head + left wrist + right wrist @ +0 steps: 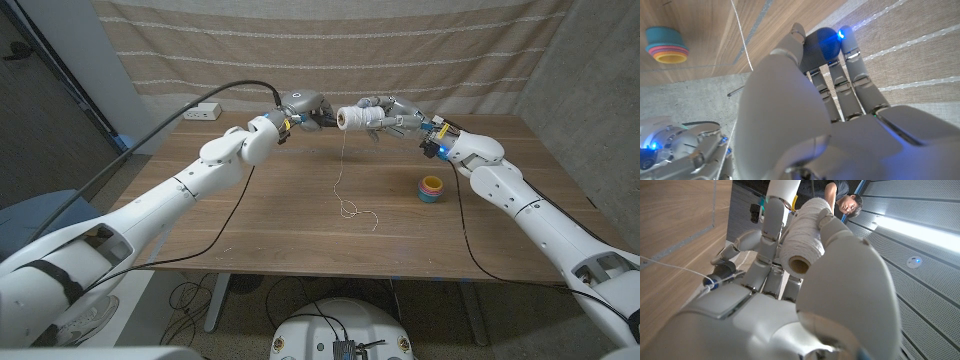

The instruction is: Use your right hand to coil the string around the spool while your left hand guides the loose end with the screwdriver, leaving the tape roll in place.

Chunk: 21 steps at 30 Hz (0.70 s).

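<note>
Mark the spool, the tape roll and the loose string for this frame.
spool [356, 119], head view, on its wound white body.
tape roll [431, 188], head view, on its coloured side.
string [341, 170], head view, on the hanging strand below the spool.

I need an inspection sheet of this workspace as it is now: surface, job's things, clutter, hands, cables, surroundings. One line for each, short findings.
Surface: wooden table, bare wood over most of it.
Job's things: spool wound with white string, held up above the table's far side; loose string hangs down from it and ends in loops on the wood. Tape roll lies on the table by the right arm. Screwdriver: dark handle seen in the left hand.
Clutter: nothing seen.
Hands: right hand grips the spool; left hand holds the screwdriver, raised beside the spool.
Cables: black cable runs to the left arm; white power strip at the far left edge.
Surroundings: striped curtain behind the table.
</note>
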Available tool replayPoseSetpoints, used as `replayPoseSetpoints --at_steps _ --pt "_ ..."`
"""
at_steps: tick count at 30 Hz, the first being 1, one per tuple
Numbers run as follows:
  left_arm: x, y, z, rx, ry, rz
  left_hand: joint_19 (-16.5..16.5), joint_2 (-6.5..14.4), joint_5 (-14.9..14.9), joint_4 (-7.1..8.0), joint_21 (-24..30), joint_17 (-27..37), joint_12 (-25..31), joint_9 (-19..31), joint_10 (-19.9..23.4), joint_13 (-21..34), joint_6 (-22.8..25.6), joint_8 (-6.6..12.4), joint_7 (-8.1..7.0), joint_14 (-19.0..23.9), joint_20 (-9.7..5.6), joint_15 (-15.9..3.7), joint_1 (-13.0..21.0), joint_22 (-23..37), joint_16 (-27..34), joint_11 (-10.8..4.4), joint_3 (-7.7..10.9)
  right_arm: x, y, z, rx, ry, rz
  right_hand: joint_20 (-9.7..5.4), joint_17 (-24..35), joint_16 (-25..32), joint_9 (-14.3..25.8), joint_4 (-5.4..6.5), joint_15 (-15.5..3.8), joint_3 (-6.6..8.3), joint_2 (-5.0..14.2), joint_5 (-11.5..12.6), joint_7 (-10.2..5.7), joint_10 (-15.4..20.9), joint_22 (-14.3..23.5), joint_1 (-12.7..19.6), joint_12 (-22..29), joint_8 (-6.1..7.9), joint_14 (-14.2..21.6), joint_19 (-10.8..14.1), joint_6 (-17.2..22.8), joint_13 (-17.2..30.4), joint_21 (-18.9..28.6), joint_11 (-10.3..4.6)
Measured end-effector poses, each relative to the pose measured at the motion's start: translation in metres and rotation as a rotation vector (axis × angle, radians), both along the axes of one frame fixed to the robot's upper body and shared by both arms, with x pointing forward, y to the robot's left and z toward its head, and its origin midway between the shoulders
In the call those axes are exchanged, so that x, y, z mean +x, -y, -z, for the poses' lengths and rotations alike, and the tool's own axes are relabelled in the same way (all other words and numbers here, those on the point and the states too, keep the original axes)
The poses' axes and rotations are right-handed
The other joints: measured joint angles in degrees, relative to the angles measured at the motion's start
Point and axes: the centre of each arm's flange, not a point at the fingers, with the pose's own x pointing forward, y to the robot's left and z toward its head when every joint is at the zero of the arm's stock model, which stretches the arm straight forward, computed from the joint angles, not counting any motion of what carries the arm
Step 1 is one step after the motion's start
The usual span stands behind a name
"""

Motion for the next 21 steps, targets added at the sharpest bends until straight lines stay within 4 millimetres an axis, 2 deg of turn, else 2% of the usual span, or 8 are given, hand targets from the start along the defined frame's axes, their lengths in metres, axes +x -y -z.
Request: replayPoseSetpoints --at_steps 5,12,21 --pt "-0.001 0.004 0.003 0.001 -0.026 0.031 -0.2 0.0 0.0 0.00 0.0 0.0 0.0 0.0 0.0 0.3 0.0 0.13 0.00 0.0 -0.20 -0.03 0.0 0.0 0.2 0.00 0.00 0.005 0.001 -0.014 0.059 0.007 0.022 0.00 0.0 0.0 0.0 0.00 0.00 0.00 0.00 -0.1 0.00 0.0 0.0 0.0 0.0 0.00 0.0 0.0 0.0 0.0 0.0 0.00" --pt "-0.007 0.006 0.009 -0.010 -0.055 0.067 -0.2 0.0 -0.1 0.01 0.0 0.0 0.0 0.0 0.0 0.3 0.0 0.13 0.00 0.0 -0.18 -0.03 0.0 0.0 0.2 0.00 -0.01 0.018 0.011 -0.027 0.210 -0.003 0.105 0.00 0.0 -0.2 0.0 0.00 0.00 0.00 -0.01 -0.2 0.00 0.0 0.0 0.0 0.0 -0.17 0.0 0.0 0.0 0.0 0.4 0.00" --pt "-0.016 0.005 0.011 -0.032 -0.090 0.109 -0.3 0.0 -0.1 0.08 0.0 0.0 0.0 0.0 0.0 0.3 0.1 0.12 0.09 0.0 -0.09 -0.03 0.0 0.0 0.2 0.00 -0.08 0.034 0.027 -0.021 0.395 -0.044 0.215 0.00 0.0 -0.4 0.0 0.00 0.00 0.00 -0.01 -0.2 -0.17 0.0 0.0 0.0 -0.1 0.25 0.0 0.0 0.2 0.0 0.8 0.00"
